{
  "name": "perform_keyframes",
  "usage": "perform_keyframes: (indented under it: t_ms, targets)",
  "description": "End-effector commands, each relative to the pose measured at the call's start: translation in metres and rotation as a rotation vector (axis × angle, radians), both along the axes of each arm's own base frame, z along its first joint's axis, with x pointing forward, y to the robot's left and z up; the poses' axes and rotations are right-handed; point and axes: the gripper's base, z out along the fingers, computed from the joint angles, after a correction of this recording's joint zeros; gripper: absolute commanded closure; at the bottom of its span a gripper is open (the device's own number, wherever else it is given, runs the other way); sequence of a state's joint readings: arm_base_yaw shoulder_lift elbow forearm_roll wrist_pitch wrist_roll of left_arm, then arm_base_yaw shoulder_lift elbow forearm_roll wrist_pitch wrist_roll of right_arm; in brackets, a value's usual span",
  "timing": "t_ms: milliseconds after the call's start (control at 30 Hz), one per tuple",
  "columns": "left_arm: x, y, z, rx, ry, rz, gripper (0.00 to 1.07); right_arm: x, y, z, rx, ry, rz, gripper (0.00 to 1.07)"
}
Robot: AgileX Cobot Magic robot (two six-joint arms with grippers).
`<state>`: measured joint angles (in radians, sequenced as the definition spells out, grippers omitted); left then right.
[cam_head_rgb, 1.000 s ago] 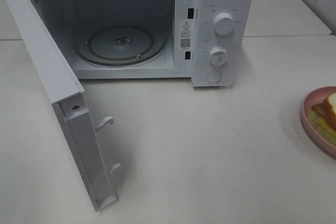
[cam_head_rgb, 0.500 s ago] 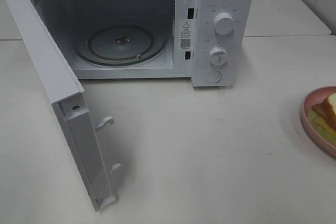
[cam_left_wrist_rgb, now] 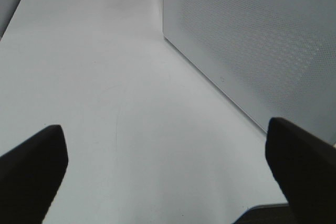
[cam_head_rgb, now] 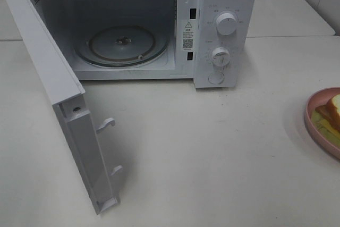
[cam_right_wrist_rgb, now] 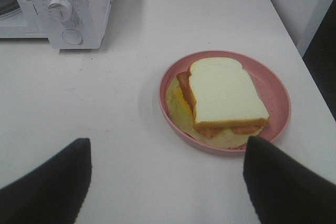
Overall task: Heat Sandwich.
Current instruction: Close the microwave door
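Observation:
The sandwich point(cam_right_wrist_rgb: 226, 95) of white bread with brown crust and yellow-green filling lies on a round pink plate point(cam_right_wrist_rgb: 275, 93). In the high view the plate point(cam_head_rgb: 317, 122) and sandwich point(cam_head_rgb: 333, 111) are cut by the right edge. The white microwave point(cam_head_rgb: 226, 3) stands at the back with its door point(cam_head_rgb: 58, 99) swung wide open and its glass turntable point(cam_head_rgb: 121, 45) bare. My right gripper point(cam_right_wrist_rgb: 165, 179) is open above the table, just short of the plate. My left gripper point(cam_left_wrist_rgb: 168, 169) is open over bare table beside the door's perforated outer face point(cam_left_wrist_rgb: 257, 40). Neither gripper shows in the high view.
The white table point(cam_head_rgb: 212, 152) runs from the microwave to the front. The open door juts forward on the left with its latch hooks point(cam_head_rgb: 106, 125) sticking out. The microwave's two dials point(cam_head_rgb: 227, 24) and button face front. The table's right edge point(cam_right_wrist_rgb: 294, 51) lies close to the plate.

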<state>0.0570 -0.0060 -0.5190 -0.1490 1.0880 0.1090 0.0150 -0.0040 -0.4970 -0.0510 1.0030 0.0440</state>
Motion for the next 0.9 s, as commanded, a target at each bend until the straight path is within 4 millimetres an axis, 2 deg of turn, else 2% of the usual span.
perform_keyframes:
  t_ms: [33,900]
  targets:
    - [-0.0017,0.0003,0.0007,0.005,-0.028,-0.004,0.09,-0.0039,0.0005,0.0003,-0.005,-0.035,0.002,0.31]
    - [-0.0018,0.0001,0.0007,0.002,-0.028,-0.005,0.09,-0.0039,0.0005,0.0003,-0.005,-0.035,0.002,0.31]
